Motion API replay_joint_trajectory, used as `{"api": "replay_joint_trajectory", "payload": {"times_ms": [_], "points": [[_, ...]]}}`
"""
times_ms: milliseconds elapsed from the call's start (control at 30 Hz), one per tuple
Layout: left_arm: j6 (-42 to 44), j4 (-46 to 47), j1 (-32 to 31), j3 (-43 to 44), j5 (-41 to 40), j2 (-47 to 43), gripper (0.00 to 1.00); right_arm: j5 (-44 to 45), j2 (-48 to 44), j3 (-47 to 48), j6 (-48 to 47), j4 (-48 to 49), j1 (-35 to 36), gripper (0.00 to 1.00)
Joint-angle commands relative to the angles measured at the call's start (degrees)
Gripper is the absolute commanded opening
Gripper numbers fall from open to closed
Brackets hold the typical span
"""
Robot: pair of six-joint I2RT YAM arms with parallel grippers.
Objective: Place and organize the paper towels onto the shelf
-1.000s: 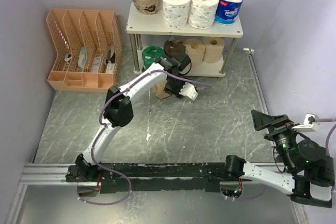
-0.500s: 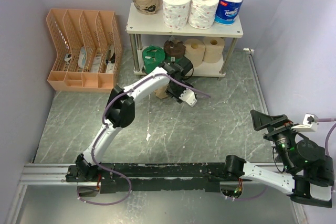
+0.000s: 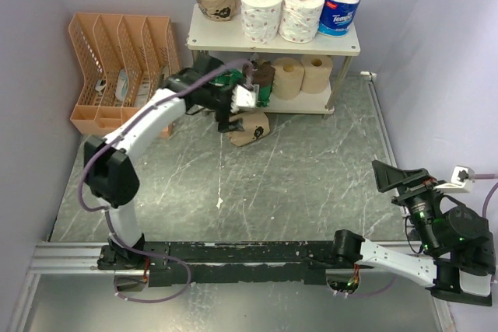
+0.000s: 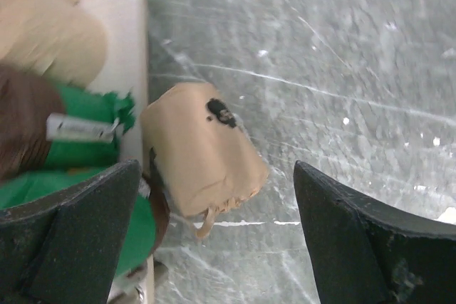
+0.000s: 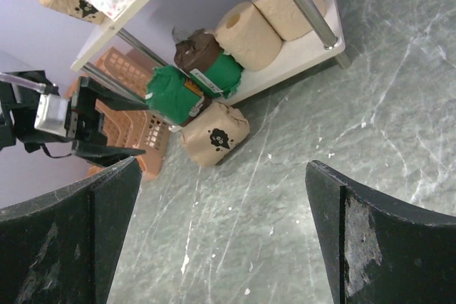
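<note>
Jaws on both arms stand apart and hold nothing.

In the top view, the left gripper hangs at the front of the shelf. It is just above a kraft-wrapped roll that lies on the worktop in front of the lower tier. The right gripper is well apart, at the far right.

In the left wrist view, the two fingers flank the kraft-wrapped roll without touching it. The roll lies on its side just beside the green roll, seemingly brushing its frilled wrapper. Its long axis runs roughly along the shelf's front edge, a little skewed. The twisted wrapper end points away from the tan rolls.

In the right wrist view, the wide-set fingers frame the scene from afar. The roll's printed side faces this camera.

The roll is probably light, soft and easily crushed, and its crinkly paper should grip well. A gentle hold across the middle of the barrel, square to the long axis, looks best. The twisted tail would likely tear or slip.
</note>
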Motion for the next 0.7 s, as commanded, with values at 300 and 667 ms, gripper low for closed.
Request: {"api": "replay_joint_trajectory", "payload": {"times_ms": [300,667], "points": [[-7.9,23.8,10.5,-20.7,6.6,-5.9,0.99,0.5,7.3,-0.5,-2.0,8.0,0.6,1.00],[22.2,24.1,9.1,-25.1,-0.6,-5.7,0.99,-0.8,12.4,-0.4,-0.5,10.7,0.6,1.00]]}}
